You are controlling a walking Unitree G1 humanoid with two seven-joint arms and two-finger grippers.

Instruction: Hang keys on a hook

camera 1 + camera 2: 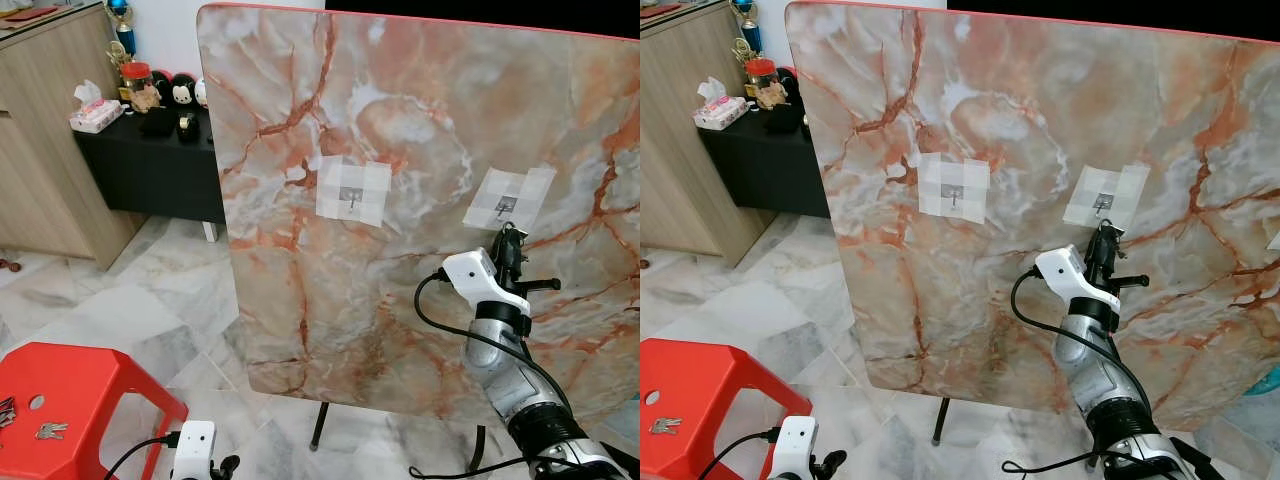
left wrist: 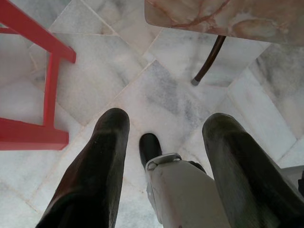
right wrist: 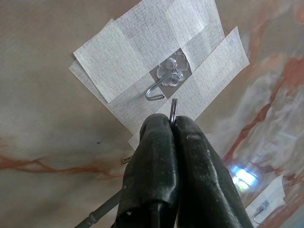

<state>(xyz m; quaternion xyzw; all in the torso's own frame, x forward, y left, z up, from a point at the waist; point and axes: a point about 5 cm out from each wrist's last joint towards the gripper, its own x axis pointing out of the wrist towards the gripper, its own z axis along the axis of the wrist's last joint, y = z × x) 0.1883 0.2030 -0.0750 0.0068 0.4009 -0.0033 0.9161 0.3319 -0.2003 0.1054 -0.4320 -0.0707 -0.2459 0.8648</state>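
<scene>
My right gripper point(image 1: 511, 236) is raised against the upright marble board point(image 1: 400, 120), just below the right taped hook point(image 1: 506, 206). In the right wrist view its fingers point(image 3: 156, 147) are shut on a thin metal key ring point(image 3: 174, 110), whose top edge sits a little under the wire hook point(image 3: 161, 85). A second taped hook point(image 1: 352, 194) is fixed on the board's left part. More keys point(image 1: 48, 431) lie on the red stool point(image 1: 70, 395) at lower left. My left gripper point(image 2: 164, 137) hangs low over the floor, open and empty.
A black side table point(image 1: 150, 140) with a tissue box, jar and toys stands behind the board on the left, next to a wooden cabinet point(image 1: 45, 130). The board rests on a dark stand leg point(image 1: 318, 425) on the marble floor.
</scene>
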